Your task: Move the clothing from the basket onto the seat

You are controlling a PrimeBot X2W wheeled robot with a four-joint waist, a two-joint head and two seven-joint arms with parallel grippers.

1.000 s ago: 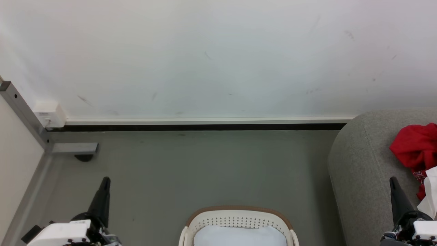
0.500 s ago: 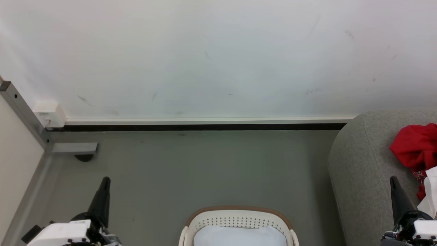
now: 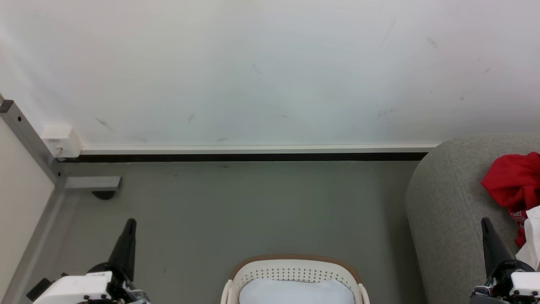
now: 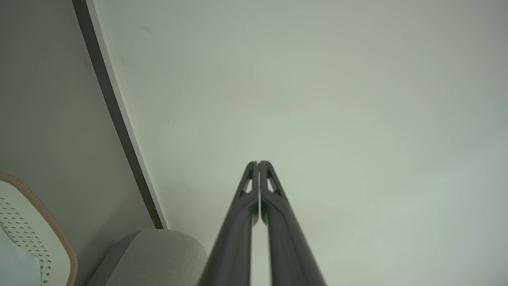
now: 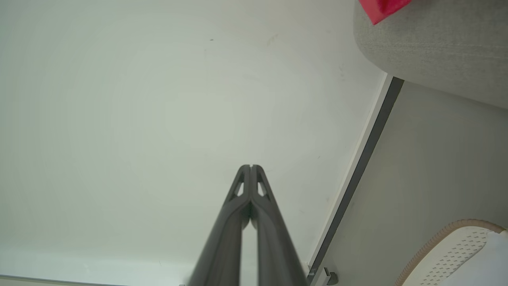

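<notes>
The red clothing lies bunched on the light grey seat at the right edge of the head view; a red corner of clothing shows on the seat in the right wrist view. The cream basket with a brown rim stands at the bottom centre, lined with a plain white sheet; no red fabric shows in it. My left gripper is shut and empty at the lower left, left of the basket. My right gripper is shut and empty beside the seat's front.
A white wall with a white baseboard runs across the back. A grey metal frame post and its foot stand at the left. Grey floor lies between basket and wall.
</notes>
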